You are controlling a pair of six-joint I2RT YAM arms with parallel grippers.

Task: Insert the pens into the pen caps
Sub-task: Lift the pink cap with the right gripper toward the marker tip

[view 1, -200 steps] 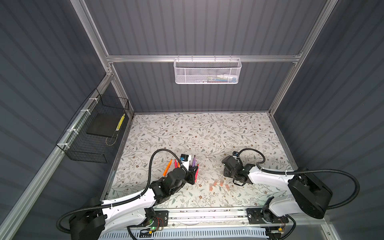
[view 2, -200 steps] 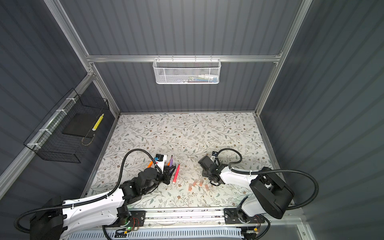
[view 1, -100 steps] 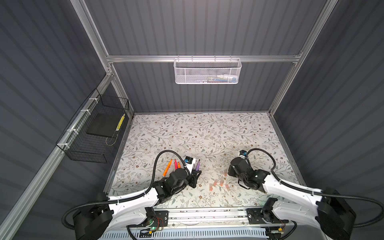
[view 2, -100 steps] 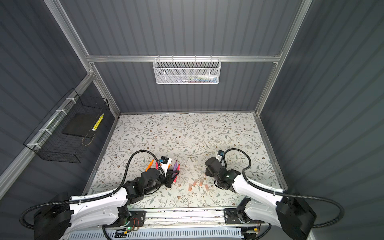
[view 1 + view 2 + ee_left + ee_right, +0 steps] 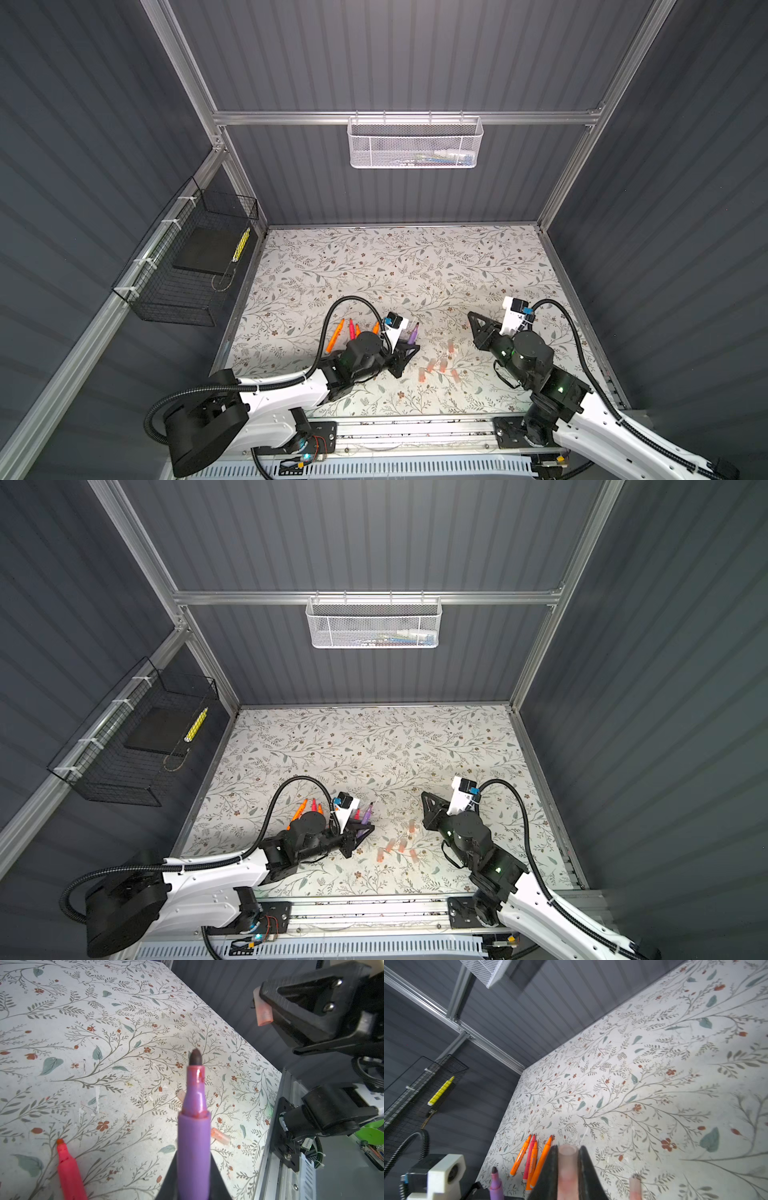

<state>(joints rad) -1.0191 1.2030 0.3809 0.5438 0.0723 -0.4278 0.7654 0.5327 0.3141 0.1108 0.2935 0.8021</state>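
My left gripper point(image 5: 409, 353) point(image 5: 193, 1167) is shut on the purple pen point(image 5: 412, 334) point(image 5: 193, 1126), whose dark tip points out past the jaws. A translucent pen cap point(image 5: 568, 1165) point(image 5: 263, 1012) is clamped in my shut right gripper point(image 5: 471, 318) point(image 5: 568, 1151), open end outward. The cap hangs well apart from the pen tip. Several orange and pink pens point(image 5: 351, 330) point(image 5: 532, 1159) lie behind the left arm. A pink-red pen point(image 5: 68, 1169) lies beside the purple one. Several loose pen caps point(image 5: 436, 365) point(image 5: 395, 845) lie on the table between the arms.
A white mesh basket point(image 5: 415, 143) hangs on the back wall. On the left wall a black wire basket point(image 5: 187, 266) holds a yellow stick point(image 5: 242, 245) and a dark pad. A metal rail point(image 5: 415, 432) runs along the table's front edge.
The right arm has lifted, carrying the cap. The left gripper has shifted a little to the right with the purple pen.
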